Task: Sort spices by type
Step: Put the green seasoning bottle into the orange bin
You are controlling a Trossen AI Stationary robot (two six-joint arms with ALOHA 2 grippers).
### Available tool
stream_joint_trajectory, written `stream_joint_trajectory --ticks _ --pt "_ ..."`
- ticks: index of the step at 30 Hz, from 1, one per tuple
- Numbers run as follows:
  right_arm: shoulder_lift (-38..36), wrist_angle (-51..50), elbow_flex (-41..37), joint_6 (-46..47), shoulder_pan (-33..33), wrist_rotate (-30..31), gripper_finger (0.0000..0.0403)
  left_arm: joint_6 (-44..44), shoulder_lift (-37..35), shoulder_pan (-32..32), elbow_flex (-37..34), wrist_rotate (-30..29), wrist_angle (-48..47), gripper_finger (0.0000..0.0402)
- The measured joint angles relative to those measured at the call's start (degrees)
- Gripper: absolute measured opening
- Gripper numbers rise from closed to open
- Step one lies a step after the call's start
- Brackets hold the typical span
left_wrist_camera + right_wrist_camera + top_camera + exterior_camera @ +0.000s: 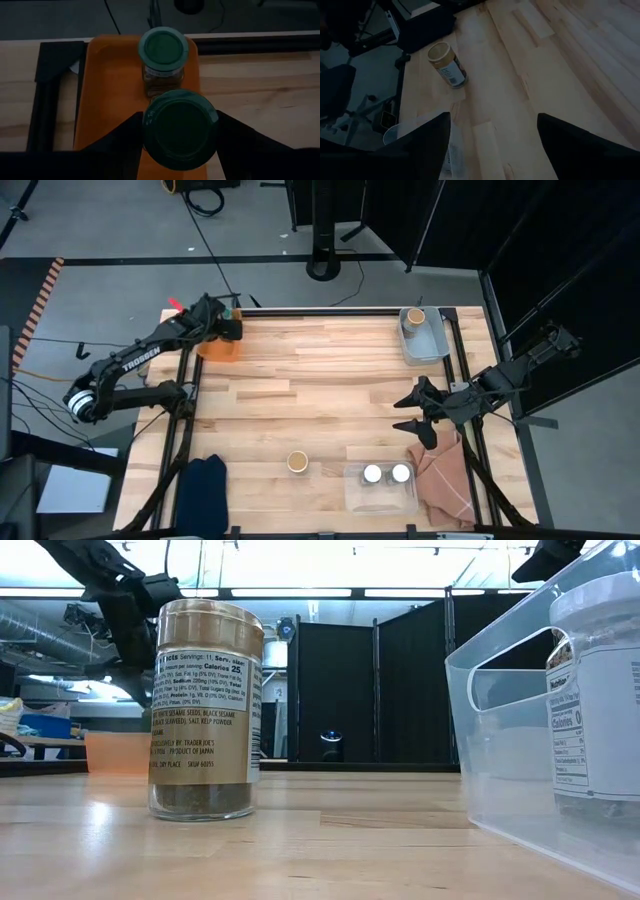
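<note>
My left gripper (232,328) is at the table's far left corner, over an orange bin (110,100), shut on a green-lidded spice jar (180,127). A second green-lidded jar (163,47) stands upright in that bin just beyond it. A tan-lidded jar (297,461) stands alone on the table near the front edge, also seen in the right wrist view (447,65). Two white-lidded jars (372,473) (401,473) stand in a clear bin (352,492). Another tan-lidded jar (414,316) sits in a clear bin (432,345) at the far right. My right gripper (416,412) hangs open above the table's right side. My left gripper has the green-lidded jar pinched between its two fingers, one finger (131,135) on either side, level with the lid's rim (149,131). The fingers slant down from the table's left. The jar is upright over the orange bin; its base is hidden by its own lid.
A dark cloth (205,480) lies at the near left corner and a pink cloth (445,480) at the near right, beside the clear bin. Black frame rails (185,410) run along the table's left and right sides. Bare wood fills the middle.
</note>
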Motion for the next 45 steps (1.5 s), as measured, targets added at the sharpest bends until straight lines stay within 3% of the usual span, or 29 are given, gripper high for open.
stream_joint_trajectory --ticks 22,36,45 --pt "0.0 0.1 0.0 0.4 0.0 1.5 0.0305 -3.5 7.8 0.0 0.2 1.6 0.1 0.0206" --pt "0.0 0.1 0.0 0.5 0.0 1.5 0.0305 -1.0 8.0 0.0 0.0 2.3 -0.7 0.0319" --pt "0.0 0.1 0.0 0.4 0.0 1.4 0.0305 1.4 8.0 -0.1 1.8 4.5 -3.7 0.0332"
